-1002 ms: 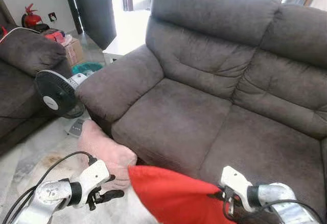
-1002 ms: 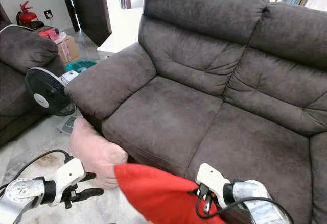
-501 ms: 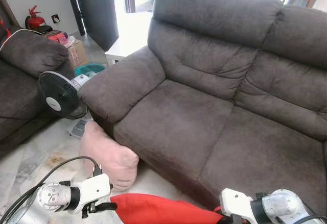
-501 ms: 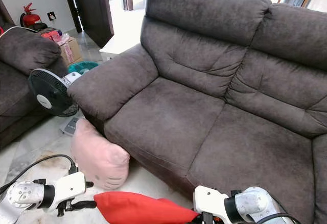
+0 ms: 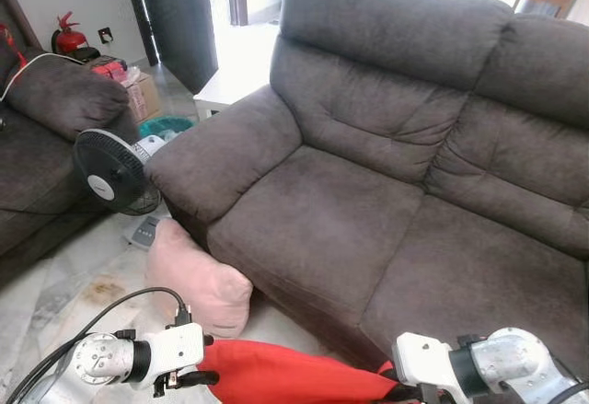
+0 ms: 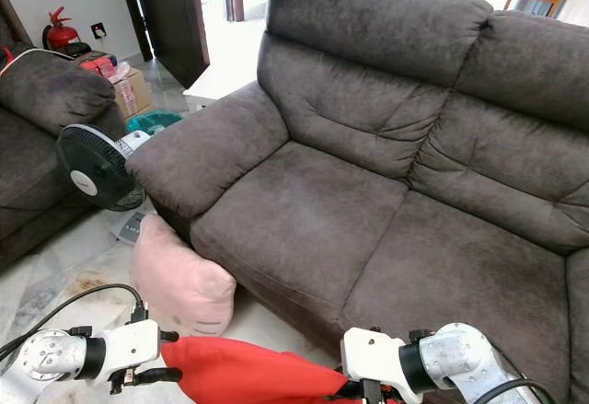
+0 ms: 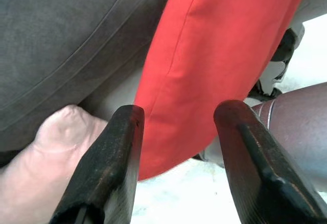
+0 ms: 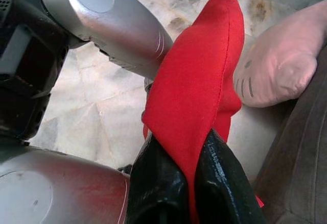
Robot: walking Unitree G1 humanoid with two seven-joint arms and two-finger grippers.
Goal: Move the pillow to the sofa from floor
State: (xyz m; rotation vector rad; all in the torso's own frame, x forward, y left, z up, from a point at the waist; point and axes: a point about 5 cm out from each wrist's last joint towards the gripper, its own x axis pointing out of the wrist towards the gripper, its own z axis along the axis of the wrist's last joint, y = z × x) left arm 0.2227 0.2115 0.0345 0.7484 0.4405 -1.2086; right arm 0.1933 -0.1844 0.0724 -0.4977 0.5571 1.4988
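A red pillow (image 5: 285, 376) hangs low in front of the dark grey sofa (image 5: 322, 229), above the floor. My right gripper (image 8: 191, 183) is shut on one corner of it, the cloth pinched between the two black fingers. At the pillow's other end my left gripper (image 5: 204, 360) is open, and its fingers (image 7: 110, 163) stand apart with the red edge (image 7: 204, 66) just beyond them. Whether they touch the cloth I cannot tell. A pink pillow (image 5: 198, 280) lies on the floor against the sofa's front, below the left armrest.
A black standing fan (image 5: 110, 172) is on the floor left of the sofa, with a second dark sofa (image 5: 46, 137) behind it. A cardboard box (image 5: 143, 96), a teal basin (image 5: 166, 125) and a fire extinguisher (image 5: 69, 38) sit farther back. The floor is pale marble (image 5: 64, 284).
The red pillow has risen a little at my right gripper and swung nearer me, toward my left gripper. My left gripper has closed in on its left end. The camera has shifted slightly.
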